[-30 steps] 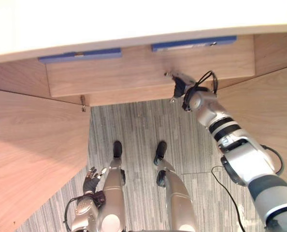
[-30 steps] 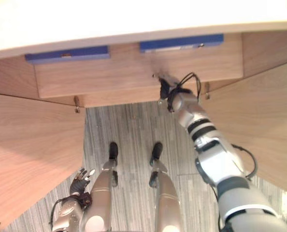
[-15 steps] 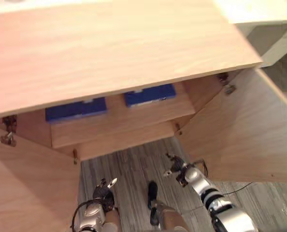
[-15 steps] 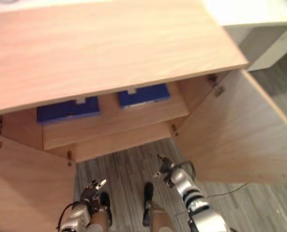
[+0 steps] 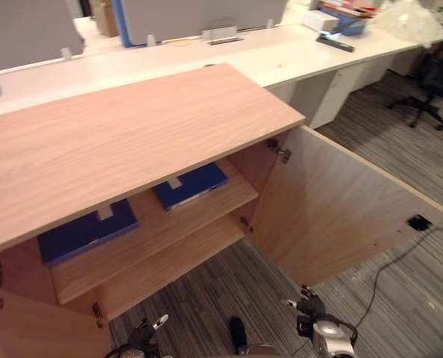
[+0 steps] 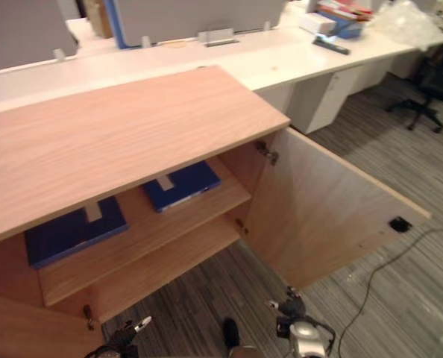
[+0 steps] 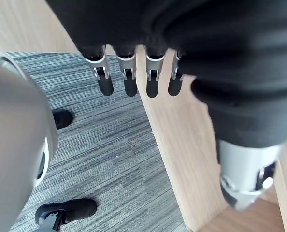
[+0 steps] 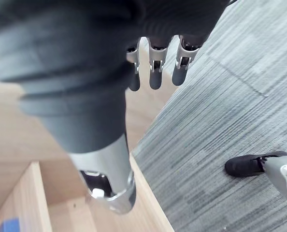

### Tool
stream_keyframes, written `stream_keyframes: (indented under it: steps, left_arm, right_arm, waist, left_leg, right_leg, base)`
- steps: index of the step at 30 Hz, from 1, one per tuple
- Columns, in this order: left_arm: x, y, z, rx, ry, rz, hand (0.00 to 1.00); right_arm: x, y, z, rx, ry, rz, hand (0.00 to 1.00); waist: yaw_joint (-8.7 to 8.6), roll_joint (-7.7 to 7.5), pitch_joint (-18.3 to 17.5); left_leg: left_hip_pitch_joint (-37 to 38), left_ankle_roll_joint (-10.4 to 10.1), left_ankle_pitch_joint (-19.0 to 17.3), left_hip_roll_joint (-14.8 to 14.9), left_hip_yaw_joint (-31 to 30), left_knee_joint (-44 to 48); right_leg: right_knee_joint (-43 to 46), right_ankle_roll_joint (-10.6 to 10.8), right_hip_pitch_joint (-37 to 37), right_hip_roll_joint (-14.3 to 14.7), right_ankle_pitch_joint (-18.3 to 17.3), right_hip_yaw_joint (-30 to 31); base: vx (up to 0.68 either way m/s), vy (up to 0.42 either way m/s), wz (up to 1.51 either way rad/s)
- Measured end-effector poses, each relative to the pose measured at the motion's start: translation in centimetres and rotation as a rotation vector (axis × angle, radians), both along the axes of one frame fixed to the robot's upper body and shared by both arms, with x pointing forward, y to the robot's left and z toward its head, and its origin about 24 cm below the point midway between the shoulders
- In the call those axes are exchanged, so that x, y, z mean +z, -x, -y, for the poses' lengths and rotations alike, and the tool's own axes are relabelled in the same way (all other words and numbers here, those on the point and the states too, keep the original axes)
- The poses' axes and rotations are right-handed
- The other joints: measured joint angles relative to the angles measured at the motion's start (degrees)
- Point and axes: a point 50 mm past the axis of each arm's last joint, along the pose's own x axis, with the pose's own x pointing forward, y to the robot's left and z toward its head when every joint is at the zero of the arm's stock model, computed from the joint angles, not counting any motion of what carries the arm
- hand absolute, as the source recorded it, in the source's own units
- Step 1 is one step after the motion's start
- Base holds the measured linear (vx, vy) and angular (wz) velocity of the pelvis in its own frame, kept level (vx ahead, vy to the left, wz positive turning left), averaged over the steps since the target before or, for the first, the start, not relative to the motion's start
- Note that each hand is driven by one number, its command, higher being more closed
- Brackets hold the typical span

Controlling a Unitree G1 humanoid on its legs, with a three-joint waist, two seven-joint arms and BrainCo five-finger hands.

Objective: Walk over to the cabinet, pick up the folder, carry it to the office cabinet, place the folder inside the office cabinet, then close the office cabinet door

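Nearest, found left hand (image 7: 129, 79) and right hand (image 8: 155, 72) hanging low over the carpet (image 5: 415, 313), both empty, fingers straight and slightly apart. Further in, noted the office cabinet (image 5: 132, 142) with its right door (image 5: 333, 216) wide open, and two blue folders lying flat and well apart on the upper shelf (image 5: 154, 227): folder (image 5: 191, 184) toward the right, second folder (image 5: 86, 231) toward the left; cannot tell which is the task's own. Judged light, stiff and thin, with a smooth cover likely to slip; best taken at the front edge, thumb above and fingers beneath, and kept level.
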Motion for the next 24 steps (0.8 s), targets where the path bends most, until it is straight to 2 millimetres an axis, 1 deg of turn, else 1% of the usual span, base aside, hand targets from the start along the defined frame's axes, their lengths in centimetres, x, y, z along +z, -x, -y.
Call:
stream_keyframes:
  steps: [1,2,4,6,7,9,10,11,12,13,14,15,16,17,18,19,20,21,22,24]
  left_arm:
    - [0.0,-0.1,0.3,0.003,0.007,0.004,0.0]
    - [0.0,-0.2,0.5,0.003,0.012,0.007,0.0]
    - [0.0,-0.4,1.0,0.002,0.025,0.014,0.0]
    - [-0.1,-0.8,1.9,0.0,0.047,0.026,0.0]
    - [0.0,-1.1,2.4,-0.003,0.06,0.032,0.0]
    - [-0.1,-1.2,3.3,-0.007,0.08,0.037,0.0]
    - [-0.1,-1.3,3.8,-0.008,0.093,0.041,0.0]
    - [-0.1,-1.4,4.5,-0.012,0.108,0.044,0.0]
    - [0.0,-1.5,4.7,-0.018,0.112,0.051,0.0]
    - [0.0,-1.5,4.8,-0.019,0.112,0.051,0.0]
    - [0.0,-1.6,4.8,-0.022,0.114,0.052,0.0]
    - [-0.1,-1.4,5.0,-0.017,0.12,0.048,0.0]
    - [-0.1,-1.3,5.0,-0.017,0.121,0.045,0.0]
    - [-0.1,-1.5,5.0,-0.018,0.119,0.049,0.0]
    - [-0.1,-1.4,4.9,-0.017,0.117,0.046,0.0]
    - [-0.1,-1.2,4.9,-0.016,0.118,0.04,0.0]
    - [-0.2,-1.0,4.9,-0.016,0.118,0.034,0.0]
    - [-0.2,-1.0,4.8,-0.014,0.118,0.032,0.0]
    - [-0.3,-0.8,4.7,-0.012,0.114,0.026,0.0]
    - [-0.3,-0.5,3.8,-0.007,0.096,0.014,0.0]
  right_arm:
    - [-0.1,0.7,0.4,-0.038,0.009,-0.01,0.0]
    - [-0.1,1.0,0.7,-0.066,0.01,-0.009,0.0]
    - [0.0,1.5,1.3,-0.16,0.004,0.004,0.0]
    - [0.5,1.6,2.2,-0.268,0.014,0.043,0.0]
    - [0.9,1.5,2.7,-0.329,0.013,0.073,0.0]
    - [1.3,1.3,3.1,-0.411,0.003,0.113,0.0]
    - [1.4,1.2,3.3,-0.44,-0.004,0.126,0.0]
    - [1.6,1.3,3.4,-0.48,-0.006,0.137,0.0]
    - [1.7,1.3,3.3,-0.529,-0.017,0.151,0.0]
    - [1.8,1.2,3.3,-0.539,-0.016,0.16,0.0]
    - [2.3,1.0,3.7,-0.561,-0.004,0.186,0.0]
    - [2.9,0.7,4.3,-0.584,0.012,0.222,0.0]
    - [3.3,0.5,4.5,-0.591,0.017,0.244,0.0]
    - [4.0,0.0,5.0,-0.602,0.036,0.28,0.0]
    - [4.5,-0.3,5.4,-0.612,0.047,0.303,0.0]
    - [4.9,-0.5,5.9,-0.64,0.057,0.323,0.0]
    - [5.3,-0.3,6.9,-0.692,0.08,0.337,0.0]
    - [5.4,-0.1,7.4,-0.715,0.094,0.341,0.0]
    - [5.7,0.0,8.2,-0.745,0.112,0.35,0.0]
    - [6.3,-0.8,8.9,-0.761,0.116,0.376,0.0]
  waist:
    - [-0.14,0.21,-0.1]
    - [-0.34,0.34,-0.1]
    - [-0.86,0.74,-0.3]
    - [-0.93,1.39,-0.3]
    - [-0.87,1.84,-0.1]
    - [-0.73,2.61,-0.2]
    - [-0.79,3.29,0.0]
    - [-0.83,3.78,0.2]
    - [-0.79,3.44,0.0]
    - [-0.83,2.96,0.0]
    - [-1.16,2.81,0.0]
    - [-0.94,3.37,-0.6]
    - [-1.0,3.48,-0.7]
    - [-1.27,3.35,-0.7]
    - [-1.22,3.35,-0.7]
    - [-1.07,3.29,-0.7]
    - [-1.21,3.28,-0.7]
    - [-1.34,3.4,-0.6]
    - [-1.7,3.48,-0.6]
    - [-1.94,3.58,-0.6]
  left_leg:
    - [0.4,0.1,-0.7,0.1,1.3,0.5]
    - [0.8,0.2,-1.1,0.1,2.0,0.8]
    - [1.3,0.4,-1.4,0.2,4.1,0.9]
    - [2.4,0.5,-1.9,0.2,6.8,0.8]
    - [3.2,0.4,-2.2,0.4,8.2,0.8]
    - [4.3,0.1,-2.5,1.2,10.5,1.1]
    - [4.8,0.0,-2.6,2.1,11.3,1.2]
    - [5.4,0.0,-2.6,3.1,11.9,1.2]
    - [5.9,-0.7,-3.2,3.8,12.7,2.0]
    - [6.2,-1.2,-3.7,3.9,12.9,2.9]
    - [7.0,-2.2,-5.2,4.8,13.0,4.9]
    - [7.0,-2.5,-5.4,6.0,13.5,5.2]
    - [6.9,-2.7,-5.3,6.1,13.8,4.9]
    - [6.9,-3.3,-4.9,6.2,14.5,4.3]
    - [6.9,-3.4,-4.3,6.3,15.2,3.4]
    - [7.0,-3.6,-3.9,6.1,15.7,2.6]
    - [7.2,-3.9,-2.9,5.8,15.8,1.4]
    - [7.4,-4.0,-2.3,5.6,15.8,0.6]
    - [7.9,-4.2,-1.7,5.5,15.7,-0.4]
    - [8.1,-3.6,-1.3,5.7,14.1,-0.9]
  right_leg:
    - [0.1,-0.1,0.0,0.2,0.1,1.0]
    - [0.1,-0.2,0.0,0.2,0.1,1.5]
    - [0.0,-1.2,-0.1,0.2,-0.3,2.6]
    - [0.1,-2.5,-0.3,0.1,-0.5,2.1]
    - [0.3,-3.5,-0.4,0.1,-0.4,1.2]
    - [1.3,-6.2,-1.1,-0.5,-1.9,-4.1]
    - [2.8,-9.3,-1.4,-1.4,-4.2,-9.5]
    - [5.0,-11.0,-1.7,-2.6,-6.4,-17.0]
    - [9.5,-10.9,-3.2,-5.0,-6.5,-21.9]
    - [11.4,-10.5,-3.6,-5.9,-6.2,-23.6]
    - [13.0,-7.1,-3.2,-5.9,-4.7,-24.4]
    - [12.4,-6.5,-3.2,-4.6,-4.3,-24.2]
    - [11.8,-6.2,-3.2,-4.2,-4.0,-24.1]
    - [9.7,-4.9,-3.2,-3.4,-3.2,-23.6]
    - [8.0,-4.6,-3.0,-2.7,-2.8,-23.4]
    - [6.8,-5.0,-3.1,-2.4,-3.1,-23.5]
    - [6.5,-4.9,-3.2,-2.5,-3.3,-24.7]
    - [6.5,-4.9,-3.2,-2.4,-3.3,-24.9]
    - [6.6,-4.9,-3.2,-1.9,-3.3,-25.0]
    - [6.1,-4.4,-3.3,-1.1,-3.8,-24.6]
  base:
    - [-0.03,0.069,-0.59]
    - [-0.04,0.062,-0.54]
    - [-0.04,0.048,-0.46]
    - [-0.04,0.035,-0.56]
    - [-0.02,0.036,-0.68]
    - [-0.01,0.032,-0.61]
    - [0.01,0.059,-0.42]
    - [0.03,0.085,-0.39]
    - [0.04,0.089,-0.29]
    - [0.05,0.061,-0.3]
    - [0.12,-0.023,-0.32]
    - [0.13,-0.056,-0.31]
    - [0.12,-0.08,-0.35]
    - [0.05,-0.06,-0.31]
    - [0.04,-0.074,-0.33]
    - [0.05,-0.084,-0.2]
    - [0.04,-0.06,-0.07]
    - [0.07,-0.048,0.02]
    - [0.08,-0.056,-0.01]
    - [0.07,-0.065,-0.2]
